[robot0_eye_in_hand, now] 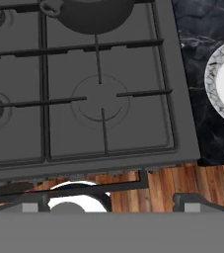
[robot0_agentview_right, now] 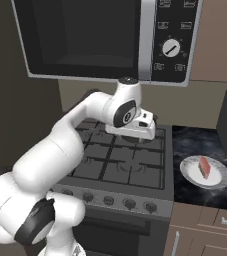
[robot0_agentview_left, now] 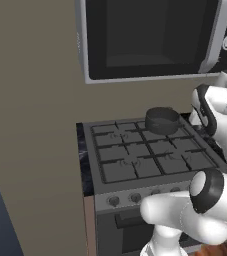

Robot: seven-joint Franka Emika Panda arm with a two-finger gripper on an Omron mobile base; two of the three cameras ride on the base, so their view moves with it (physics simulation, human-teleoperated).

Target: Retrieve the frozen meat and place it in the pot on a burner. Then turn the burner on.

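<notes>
So nothing is done yet: the frozen meat (robot0_agentview_right: pixel 204 167) lies on the white plate (robot0_agentview_right: pixel 192 173) on the counter (robot0_agentview_right: pixel 185 142) right of the stove (robot0_agentview_right: pixel 135 175). The pot (robot0_agentview_left: pixel 161 120) sits empty at the stove's back edge. The gripper (robot0_eye_in_hand: pixel 112 198) hovers over the grates, jaws spread wide, holding nothing.

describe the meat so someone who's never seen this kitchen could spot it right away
Start at the grey stove under the microwave and go right onto the dark marbled counter. A white plate sits there, and the meat lies on it. It is a small pinkish-red slab, the one coloured thing among greys and whites.
</notes>
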